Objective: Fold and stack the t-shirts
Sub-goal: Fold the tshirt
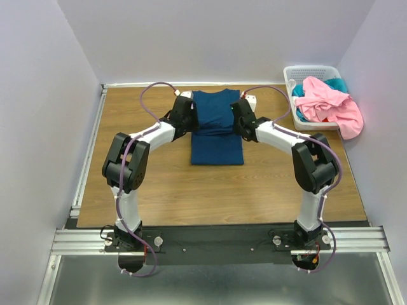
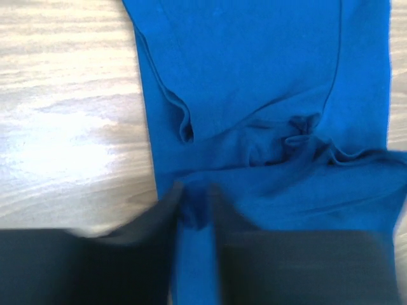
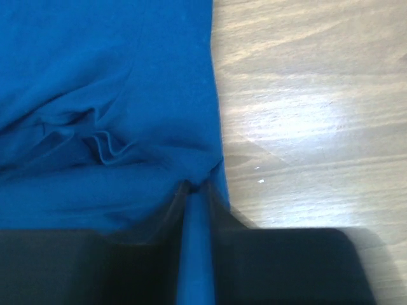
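Here, soft navy t-shirt (image 1: 217, 130) lies folded rectangular on grained wooden table (image 1: 159, 184)

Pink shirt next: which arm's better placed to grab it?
Likely right. The pink shirt lies in the basket at far right, nearer the right gripper; the left gripper sits beyond the blue shirt.

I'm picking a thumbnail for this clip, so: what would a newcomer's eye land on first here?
First, the blue tee, partly folded at the far middle of the table, with the left jaws and right jaws low at its two side edges. Next, the pink tee spilling over the rim of the white basket at the far right corner, bright against the wood.
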Tool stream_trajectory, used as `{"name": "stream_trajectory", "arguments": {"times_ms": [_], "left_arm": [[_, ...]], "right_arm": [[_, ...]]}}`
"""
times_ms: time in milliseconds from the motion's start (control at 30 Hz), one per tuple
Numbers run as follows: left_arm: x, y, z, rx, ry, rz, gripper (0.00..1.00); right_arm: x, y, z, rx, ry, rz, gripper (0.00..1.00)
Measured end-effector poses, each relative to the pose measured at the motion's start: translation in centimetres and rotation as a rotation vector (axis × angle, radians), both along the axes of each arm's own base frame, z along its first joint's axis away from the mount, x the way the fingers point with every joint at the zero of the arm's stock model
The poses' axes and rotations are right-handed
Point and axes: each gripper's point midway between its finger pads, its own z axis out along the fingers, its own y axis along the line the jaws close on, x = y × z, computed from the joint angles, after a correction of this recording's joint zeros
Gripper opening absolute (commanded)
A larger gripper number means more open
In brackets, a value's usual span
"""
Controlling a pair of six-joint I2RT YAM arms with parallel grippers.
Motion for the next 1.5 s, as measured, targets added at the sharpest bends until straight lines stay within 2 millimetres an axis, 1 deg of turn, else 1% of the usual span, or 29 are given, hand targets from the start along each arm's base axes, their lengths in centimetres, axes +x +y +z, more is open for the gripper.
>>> {"name": "stream_trajectory", "arguments": {"times_ms": [33,67,100,133,200,233,267,300,333,400,433,500,533,567,600,633,700,733,767,800,867,967,1033,1067,1133,1233,1300,1367,1500], "left_arm": [[0.1,0.0,0.1,-0.003,-0.002,-0.002,0.83],[0.3,0.1,0.3,-0.004,-0.007,-0.004,0.97],[0.4,0.0,0.5,-0.007,-0.011,-0.007,0.98],[0.4,0.0,0.7,-0.010,-0.015,-0.007,0.98],[0.3,0.0,1.2,-0.015,-0.021,-0.011,0.98],[0.2,0.0,1.6,-0.019,-0.027,-0.010,0.98],[-0.2,0.2,2.4,-0.026,-0.038,-0.010,0.98],[-0.5,0.4,3.0,-0.034,-0.049,-0.008,0.98],[-1.3,0.7,3.9,-0.045,-0.064,-0.004,0.98],[-2.9,1.3,5.1,-0.068,-0.080,0.004,0.98],[-3.7,1.5,5.9,-0.082,-0.092,0.008,0.98],[-5.6,2.3,7.1,-0.117,-0.121,0.020,0.98],[-6.3,2.5,7.3,-0.126,-0.127,0.023,0.98],[-7.5,3.0,7.1,-0.142,-0.131,0.030,0.98],[-8.3,3.3,6.7,-0.147,-0.124,0.036,0.98],[-9.6,3.8,5.9,-0.152,-0.107,0.043,0.98],[-12.0,4.7,4.0,-0.156,-0.066,0.059,0.98],[-13.3,5.2,2.7,-0.154,-0.036,0.068,0.98],[-14.0,5.4,2.2,-0.158,-0.024,0.073,0.98],[-15.1,5.9,1.3,-0.158,-0.006,0.080,0.98],[-17.1,6.6,0.4,-0.169,0.015,0.093,0.98],[-18.3,7.1,0.1,-0.187,0.014,0.104,0.98],[-18.6,7.2,0.3,-0.196,0.007,0.107,0.98],[-18.7,7.2,0.4,-0.200,0.005,0.109,0.98],[-18.7,7.2,0.6,-0.204,-0.002,0.109,0.98],[-18.7,7.2,0.6,-0.203,-0.001,0.109,0.98],[-18.8,7.3,0.5,-0.200,0.004,0.110,0.98],[-18.9,7.3,0.4,-0.197,0.010,0.111,0.98],[-19.0,7.4,0.2,-0.194,0.015,0.111,0.98]], "right_arm": [[0.1,-0.1,0.0,-0.003,0.002,0.003,0.50],[0.1,-0.1,0.0,0.004,0.002,-0.001,0.60],[0.2,-0.1,0.2,0.006,0.000,-0.002,0.63],[0.3,-0.1,0.5,0.011,-0.005,0.005,0.72],[0.3,0.0,1.3,0.029,-0.017,0.005,0.83],[0.2,0.2,1.8,0.044,-0.021,0.015,0.93],[0.0,0.3,2.7,0.057,-0.031,0.026,0.98],[-0.4,0.6,3.6,0.082,-0.042,0.047,1.00],[-0.8,0.9,4.1,0.101,-0.043,0.064,1.00],[-1.7,1.6,5.6,0.150,-0.052,0.113,1.00],[-2.2,2.3,6.3,0.187,-0.054,0.152,1.00],[-2.9,3.5,6.5,0.235,-0.047,0.210,1.00],[-3.2,4.1,6.3,0.252,-0.038,0.234,1.00],[-3.8,4.9,5.7,0.269,-0.014,0.273,1.00],[-4.4,5.7,5.0,0.279,0.010,0.305,1.00],[-4.7,6.2,4.7,0.285,0.024,0.326,1.00],[-5.5,8.0,3.3,0.300,0.065,0.394,1.00],[-5.7,8.8,2.7,0.308,0.082,0.423,1.00],[-5.9,9.7,2.0,0.316,0.102,0.452,1.00],[-5.9,10.2,1.6,0.321,0.110,0.467,1.00],[-5.8,11.7,0.8,0.338,0.127,0.508,1.00],[-4.5,13.3,-0.3,0.352,0.135,0.534,1.00],[-3.6,14.0,-0.7,0.355,0.130,0.537,1.00],[-2.6,14.6,-0.6,0.359,0.114,0.542,1.00],[-1.7,15.2,-0.7,0.360,0.102,0.544,1.00],[0.1,16.1,-0.3,0.361,0.066,0.543,1.00],[1.4,16.7,0.0,0.358,0.035,0.538,1.00],[2.3,16.9,0.0,0.352,0.017,0.531,1.00],[3.3,17.1,-0.1,0.350,0.004,0.520,1.00]]}}
